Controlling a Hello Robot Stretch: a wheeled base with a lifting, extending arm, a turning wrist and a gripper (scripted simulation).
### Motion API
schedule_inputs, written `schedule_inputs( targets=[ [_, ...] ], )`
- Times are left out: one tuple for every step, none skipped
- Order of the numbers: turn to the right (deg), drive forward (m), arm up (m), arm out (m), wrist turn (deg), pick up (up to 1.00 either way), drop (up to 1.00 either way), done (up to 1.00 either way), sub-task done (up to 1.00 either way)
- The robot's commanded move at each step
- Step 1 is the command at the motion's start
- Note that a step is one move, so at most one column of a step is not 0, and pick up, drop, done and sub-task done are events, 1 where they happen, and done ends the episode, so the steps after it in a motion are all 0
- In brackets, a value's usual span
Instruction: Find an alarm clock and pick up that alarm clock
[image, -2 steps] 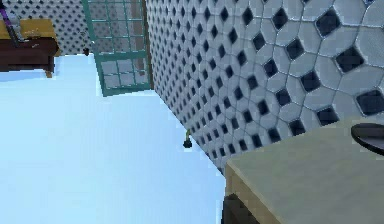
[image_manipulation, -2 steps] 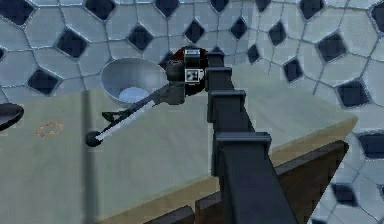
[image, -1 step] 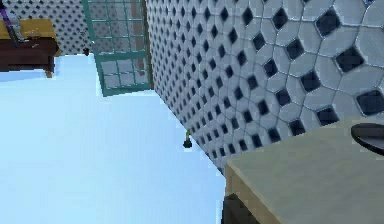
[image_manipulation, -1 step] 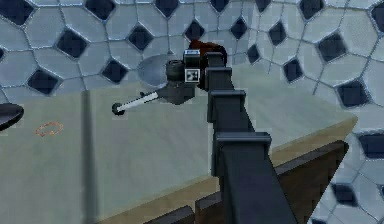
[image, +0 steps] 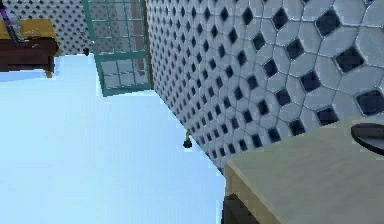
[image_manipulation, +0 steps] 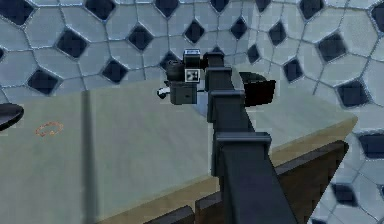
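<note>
over the table (image_manipulation: 120, 150), the pincer (image_manipulation: 164, 92)

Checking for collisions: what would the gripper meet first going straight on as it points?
Probably the tiled wall just past the table's far edge, though depth from the gripper is unclear.

Bright, even light over floor (image: 90, 150) and tabletop (image_manipulation: 130, 150) (a faint shadow stripe across the latter)

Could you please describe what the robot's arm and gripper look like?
The arm is a dark, square bar of stepped segments. At its far end sit two small white squares with black marks. Left of them is the gripper, a dark blocky body with two thin fingers.
</note>
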Motion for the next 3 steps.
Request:
schedule_inputs(
  targets=[
    [0.0, 0.0, 0.0, 0.0, 0.0, 1.0, 0.0, 0.0, 0.0],
    [0.0, 0.0, 0.0, 0.1, 0.0, 0.0, 0.0, 0.0, 0.0],
    [0.0, 0.0, 0.0, 0.0, 45.0, 0.0, 0.0, 0.0, 0.0]
  ],
)
